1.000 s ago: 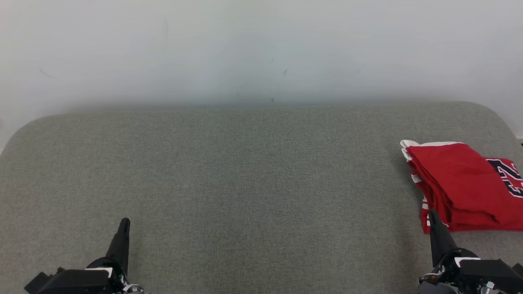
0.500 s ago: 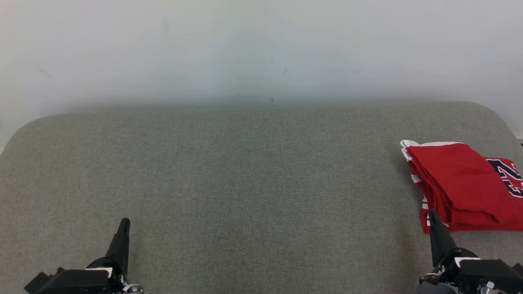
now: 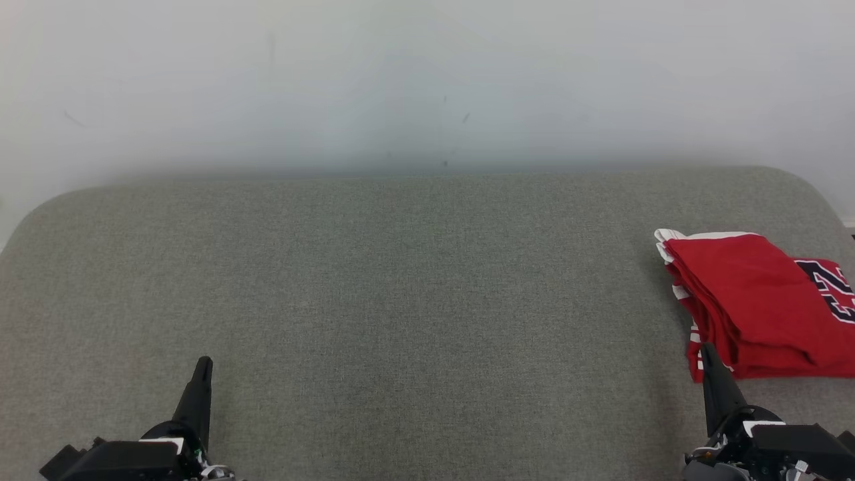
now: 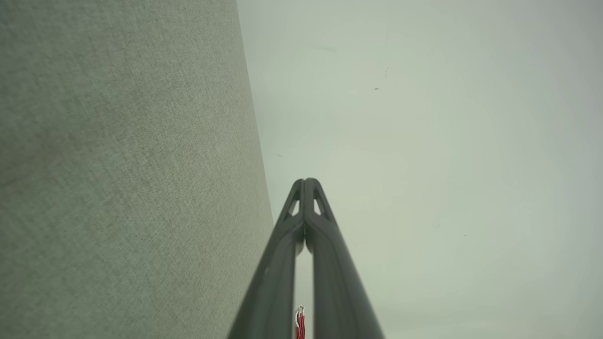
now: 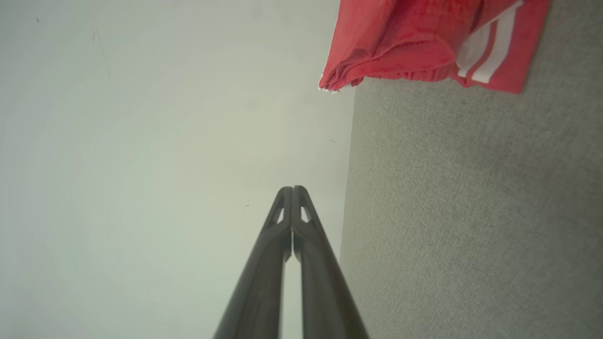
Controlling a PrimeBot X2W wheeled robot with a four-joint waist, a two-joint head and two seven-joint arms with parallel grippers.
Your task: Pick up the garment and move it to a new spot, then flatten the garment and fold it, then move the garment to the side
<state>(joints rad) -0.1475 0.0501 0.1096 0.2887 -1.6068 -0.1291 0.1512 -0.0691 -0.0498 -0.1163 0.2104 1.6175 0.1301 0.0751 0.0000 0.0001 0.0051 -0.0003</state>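
The red garment (image 3: 761, 300) lies folded on the grey surface (image 3: 401, 300) at the right edge of the frame. The left fingers (image 3: 204, 366), lower left, are pressed together and hold nothing. The right fingers (image 3: 707, 353), lower right, are pressed together and empty too, by the garment's near corner.

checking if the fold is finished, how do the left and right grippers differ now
The left gripper sits lower left, the right gripper lower right. The left gripper has bare grey surface around it; the right gripper points beside the folded red garment, apart from it. Both are shut and empty.
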